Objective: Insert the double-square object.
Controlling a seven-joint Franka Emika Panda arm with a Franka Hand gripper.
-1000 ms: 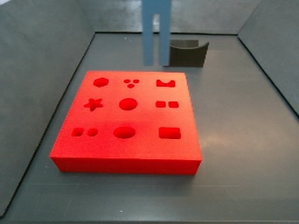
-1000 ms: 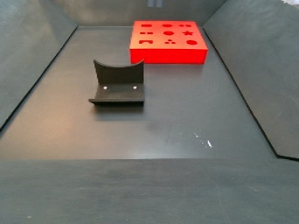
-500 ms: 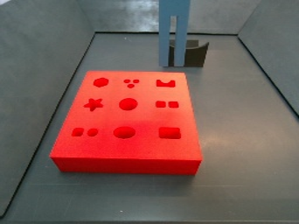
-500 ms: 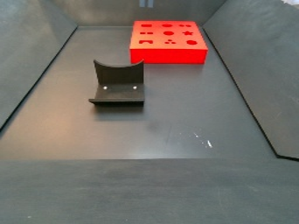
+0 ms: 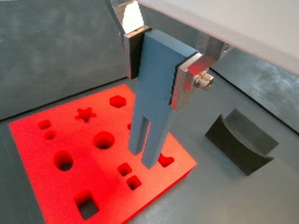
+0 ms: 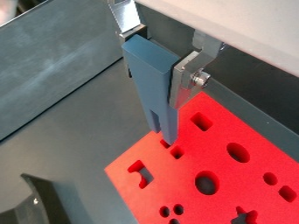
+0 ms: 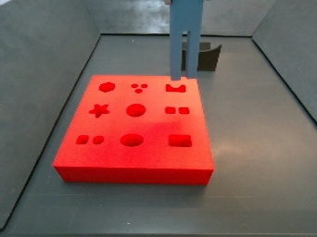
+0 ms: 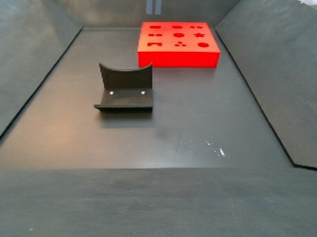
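— Where is the double-square object (image 7: pixel 184 35) at this moment?

— It hangs upright in the air, above the far edge of the red board (image 7: pixel 136 130). In a side view its two prongs point down and their tips are just over the far right part of the board, near the notched hole (image 7: pixel 176 89). The tips do not seem to be inside any hole, but I cannot say whether they touch the surface.

— And the gripper (image 5: pixel 163 54)?

— It is above the board and holds the upper flat body of the piece. In both wrist views the silver fingers (image 6: pixel 191 68) are clamped on the two faces of the slate-blue piece (image 6: pixel 153 80), one on each side. In the side views the gripper itself is out of the picture at the top.

— What else stands on the worktop (image 8: pixel 161 139)?

— The red board lies flat, with many shaped holes: a star (image 7: pixel 99 111), circles, small squares. A dark-grey U-shaped block (image 8: pixel 125 88) stands well apart from the board. In a side view it is partly hidden behind the prongs (image 7: pixel 209 57), and in a wrist view it sits beside the corner of the board (image 5: pixel 244 140).
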